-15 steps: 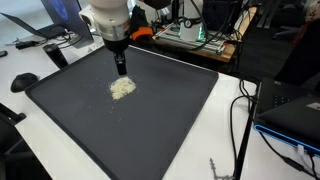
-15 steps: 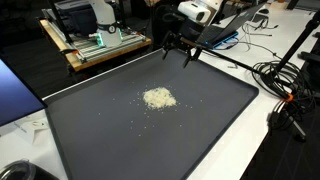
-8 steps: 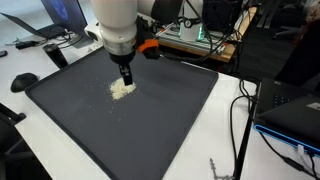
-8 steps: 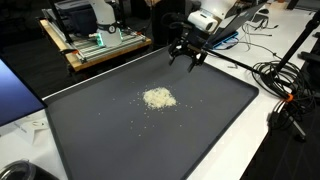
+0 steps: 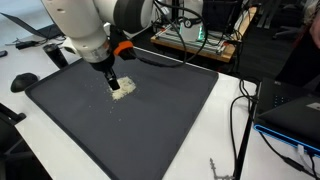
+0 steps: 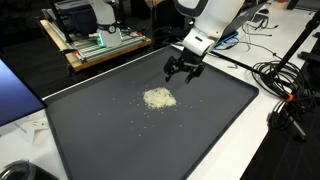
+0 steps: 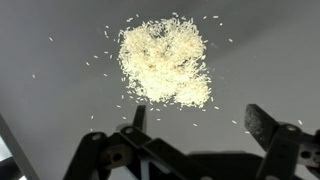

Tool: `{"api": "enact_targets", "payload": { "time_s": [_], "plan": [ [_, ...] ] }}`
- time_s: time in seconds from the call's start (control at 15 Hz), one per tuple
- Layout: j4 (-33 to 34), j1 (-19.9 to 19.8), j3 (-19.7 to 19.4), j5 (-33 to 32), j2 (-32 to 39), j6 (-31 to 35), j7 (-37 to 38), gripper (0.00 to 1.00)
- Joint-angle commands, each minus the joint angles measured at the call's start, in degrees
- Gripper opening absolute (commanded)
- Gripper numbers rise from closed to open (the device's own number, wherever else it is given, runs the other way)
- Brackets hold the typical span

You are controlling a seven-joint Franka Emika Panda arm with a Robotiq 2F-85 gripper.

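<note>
A small heap of pale rice-like grains (image 6: 158, 98) lies on a large dark grey mat (image 6: 120, 140). It shows in both exterior views, partly hidden by the arm (image 5: 124, 88). My gripper (image 6: 183, 72) hangs above the mat just beyond the heap, its fingers spread wide with nothing between them. In the wrist view the grains (image 7: 163, 62) fill the upper middle, with stray grains scattered around. The gripper (image 7: 198, 122) stands open below them, and its two dark fingertips (image 7: 267, 124) flank bare mat.
White table (image 5: 215, 130) surrounds the mat. Black cables (image 6: 285, 85) and a laptop (image 5: 295, 115) lie off one side. A wooden rack with electronics (image 6: 95, 45) stands behind. A computer mouse (image 5: 24, 81) sits near a mat corner.
The arm has swung toward the heap and come lower over the mat. The gripper stays open. The grains have not moved.
</note>
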Motion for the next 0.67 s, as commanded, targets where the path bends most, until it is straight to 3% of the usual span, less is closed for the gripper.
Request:
{"api": "enact_targets", "payload": {
  "time_s": [0.0,0.27,0.6],
  "plan": [
    [9.5,-4.6,1.8,7.6,5.4,-4.6,-9.5,1.00],
    [16.4,-8.5,1.9,13.6,9.6,-9.8,-15.2,1.00],
    [16.9,-13.6,2.3,19.2,10.3,-9.3,-20.6,1.00]
  ]
}}
